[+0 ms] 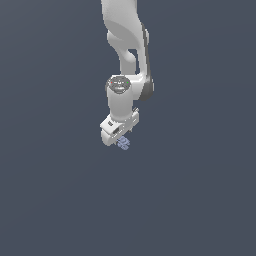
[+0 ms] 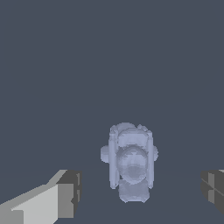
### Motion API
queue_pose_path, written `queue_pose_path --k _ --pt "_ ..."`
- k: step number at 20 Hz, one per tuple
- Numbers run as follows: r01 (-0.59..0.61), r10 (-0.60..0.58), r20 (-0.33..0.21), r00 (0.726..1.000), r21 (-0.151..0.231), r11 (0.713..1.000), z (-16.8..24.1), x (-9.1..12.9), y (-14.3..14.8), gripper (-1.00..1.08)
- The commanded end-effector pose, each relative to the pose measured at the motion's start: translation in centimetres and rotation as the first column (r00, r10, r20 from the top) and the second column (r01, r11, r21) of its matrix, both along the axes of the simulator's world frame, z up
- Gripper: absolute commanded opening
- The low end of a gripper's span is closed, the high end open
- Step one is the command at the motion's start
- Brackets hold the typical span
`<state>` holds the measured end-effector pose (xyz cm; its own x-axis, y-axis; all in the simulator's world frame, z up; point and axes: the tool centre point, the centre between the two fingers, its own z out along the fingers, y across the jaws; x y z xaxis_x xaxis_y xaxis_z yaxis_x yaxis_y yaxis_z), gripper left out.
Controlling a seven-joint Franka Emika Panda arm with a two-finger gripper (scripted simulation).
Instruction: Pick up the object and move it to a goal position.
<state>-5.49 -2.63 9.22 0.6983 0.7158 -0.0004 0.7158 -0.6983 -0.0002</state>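
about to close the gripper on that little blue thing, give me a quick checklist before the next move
1. Small lumpy pale blue-lavender object lies between the white gripper's fingers: ok.
2. Jaws open wide enough: ok, a gap shows on each side of it.
3. Dark finger pads free of the object: ok.
4. Fingers low enough to grip: cannot tell.
5. Plain dark grey floor around it unobstructed: ok.
6. Goal position marked: cannot tell, none shows.

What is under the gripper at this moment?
The pale blue-lavender object lies under the gripper, between its open fingers, untouched. The surface beneath the object is covered by it.
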Motion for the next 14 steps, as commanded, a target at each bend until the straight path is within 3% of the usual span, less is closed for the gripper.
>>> queue_pose_path --k 1,14 --pt "-0.016 0.016 0.0 1.0 0.0 1.0 -0.1 -0.1 0.0 1.0" --pt "-0.017 0.017 0.0 1.0 0.0 1.0 -3.2 -0.2 0.0 1.0"
